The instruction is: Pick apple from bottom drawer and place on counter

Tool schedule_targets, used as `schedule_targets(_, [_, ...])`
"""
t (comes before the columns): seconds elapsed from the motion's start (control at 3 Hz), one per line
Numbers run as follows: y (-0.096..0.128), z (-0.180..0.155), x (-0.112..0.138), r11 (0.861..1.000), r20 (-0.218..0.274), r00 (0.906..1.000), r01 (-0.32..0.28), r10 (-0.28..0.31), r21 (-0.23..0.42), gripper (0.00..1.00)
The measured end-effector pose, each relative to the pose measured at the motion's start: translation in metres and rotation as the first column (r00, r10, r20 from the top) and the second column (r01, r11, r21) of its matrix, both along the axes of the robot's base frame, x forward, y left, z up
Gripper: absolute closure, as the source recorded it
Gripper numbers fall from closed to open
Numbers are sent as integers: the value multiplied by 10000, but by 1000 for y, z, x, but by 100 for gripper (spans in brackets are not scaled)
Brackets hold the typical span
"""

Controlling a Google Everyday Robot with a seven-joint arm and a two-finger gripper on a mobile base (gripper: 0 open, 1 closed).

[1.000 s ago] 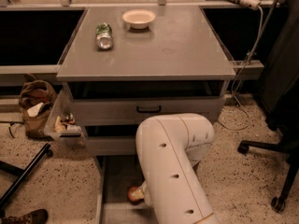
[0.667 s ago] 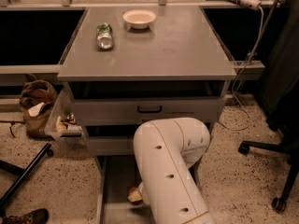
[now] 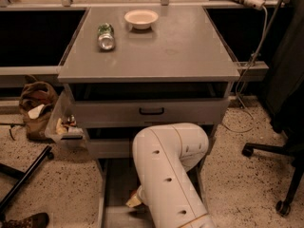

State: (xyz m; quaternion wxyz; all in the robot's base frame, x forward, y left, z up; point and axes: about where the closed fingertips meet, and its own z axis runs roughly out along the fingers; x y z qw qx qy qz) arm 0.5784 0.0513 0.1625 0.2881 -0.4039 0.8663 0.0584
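The tool (image 3: 135, 201) is lowered into the bottom drawer (image 3: 117, 184), below the desk's front edge. It is almost wholly covered by the white arm (image 3: 166, 175), and only a small pale tip is seen at the arm's left side. Whether the tool is wide, narrow or holding anything cannot be told. The apple is not made out. It is hidden by the arm, if it lies in the bottom drawer, and none is seen on the desk.

The bottom drawer is pulled out toward the camera, below the desk, and a strip of its grey floor is shown left of the arm. Above it the middle drawer (image 3: 105, 147) is seen slightly pulled out, under the desk's left half. The top drawer (image 3: 190, 112) is also drawn out a little, just under the desk top, with a black handle (image 3: 152, 111) at its middle.

On the desk (image 3: 180, 51) a can (image 3: 106, 36) is laid on its side near the far left corner. A white bowl (image 3: 141, 18) is set upright just right of the can, nearer the far edge.

A clear bin (image 3: 61, 127) is hung at the desk's left side, and a brown bag (image 3: 35, 107) is left on the floor beyond it. A dark chair (image 3: 287, 127) is placed to the right of the desk.
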Motion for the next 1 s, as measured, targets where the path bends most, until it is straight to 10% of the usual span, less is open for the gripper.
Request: schedule_targets(1.0, [9,-12,1,9989,-424,9981,-459,455,-90,0])
